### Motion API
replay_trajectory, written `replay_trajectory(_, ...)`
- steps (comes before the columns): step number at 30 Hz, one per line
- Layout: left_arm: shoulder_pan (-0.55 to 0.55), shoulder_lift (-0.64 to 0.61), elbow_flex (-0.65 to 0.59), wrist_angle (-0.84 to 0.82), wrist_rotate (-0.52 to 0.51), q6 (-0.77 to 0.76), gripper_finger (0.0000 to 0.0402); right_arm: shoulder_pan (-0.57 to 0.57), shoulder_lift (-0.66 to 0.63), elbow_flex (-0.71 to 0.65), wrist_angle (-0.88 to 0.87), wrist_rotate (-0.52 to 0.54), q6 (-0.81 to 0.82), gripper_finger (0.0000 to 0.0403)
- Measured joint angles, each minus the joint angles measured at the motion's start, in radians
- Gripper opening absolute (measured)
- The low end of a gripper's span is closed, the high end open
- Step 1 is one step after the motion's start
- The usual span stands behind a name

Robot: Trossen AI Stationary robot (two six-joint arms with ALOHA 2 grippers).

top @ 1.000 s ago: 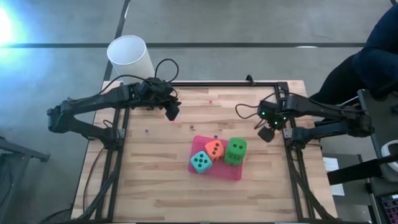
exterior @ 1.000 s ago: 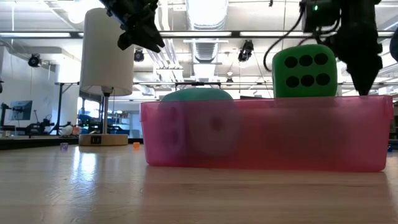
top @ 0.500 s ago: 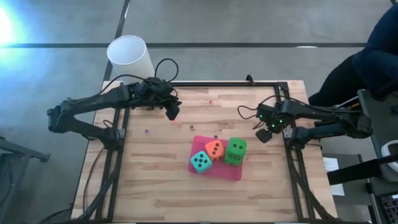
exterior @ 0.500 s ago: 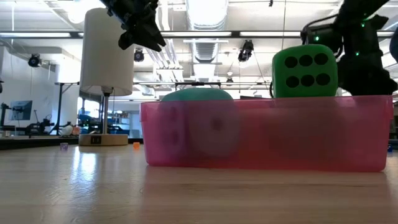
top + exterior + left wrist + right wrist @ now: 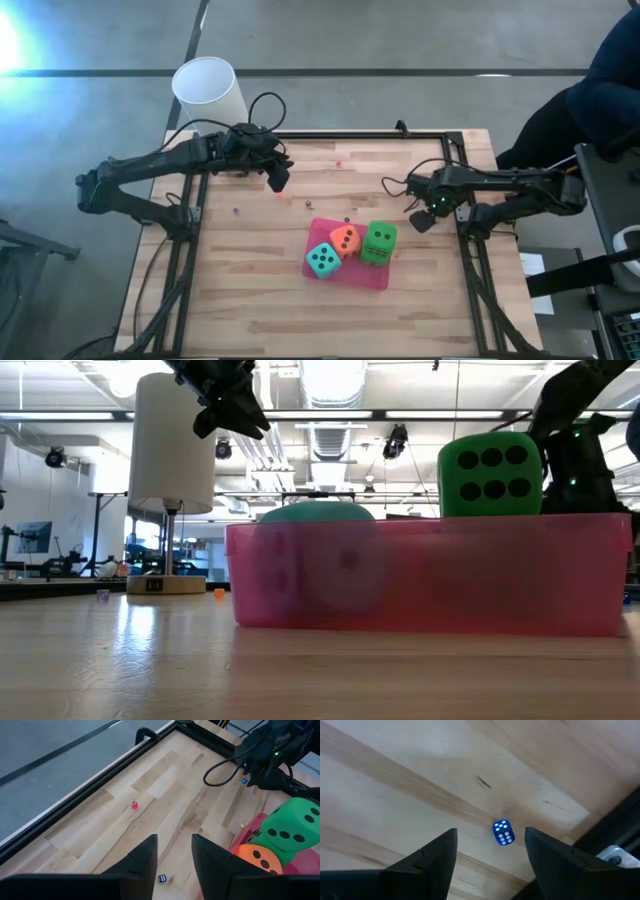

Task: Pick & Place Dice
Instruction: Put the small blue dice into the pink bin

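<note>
Where the left gripper [image 5: 278, 183] hangs: above bare table [image 5: 250, 300], well to the left of the pink tray [image 5: 375, 277] and towards the table's far edge. Its fingers stand a narrow gap apart with nothing between them, and the arm looks to be waiting.
Tray contents, left to right: the teal die [image 5: 322, 261] is at the tray's left end. The orange die [image 5: 345, 240] touches it on the right. The green dice sit at the right end, the upper one clearing the rim in the low view. Two green dice show, one stacked on the other.
Right of the tray: the right gripper [image 5: 424, 218] is just beyond the tray's right end, low over the wood, pointing down.
Right jaws: released, the two fingers [image 5: 432, 857] partly open and gripping nothing.
Key relation: a small blue die [image 5: 503, 832] lies on the table straight ahead of the right jaws, in line with the gap between the fingers, a little nearer one finger than the other. It touches neither.
Axis: it is a cube, so it has no long axis to match. Its faces look slightly askew to the fingers.
Nearer arm: the right, by far. The left is on the tray's other side.
Likely next need: a straight descent so that the fingers bracket the blue die before they close.
</note>
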State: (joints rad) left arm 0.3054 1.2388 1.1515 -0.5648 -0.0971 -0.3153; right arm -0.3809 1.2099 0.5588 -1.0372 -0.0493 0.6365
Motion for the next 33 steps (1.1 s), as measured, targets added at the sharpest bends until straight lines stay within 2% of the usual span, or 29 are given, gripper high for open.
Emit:
replay_trajectory(13,0.000,0.000,0.000,0.000,0.000,0.000,0.0124,0.000,0.115,-0.023,0.016,0.000,-0.031,0.0198)
replay_trajectory(33,0.000,0.000,0.000,0.000,0.000,0.001,0.0128,0.001,0.119,-0.028,0.047,0.018,-0.060,0.0056)
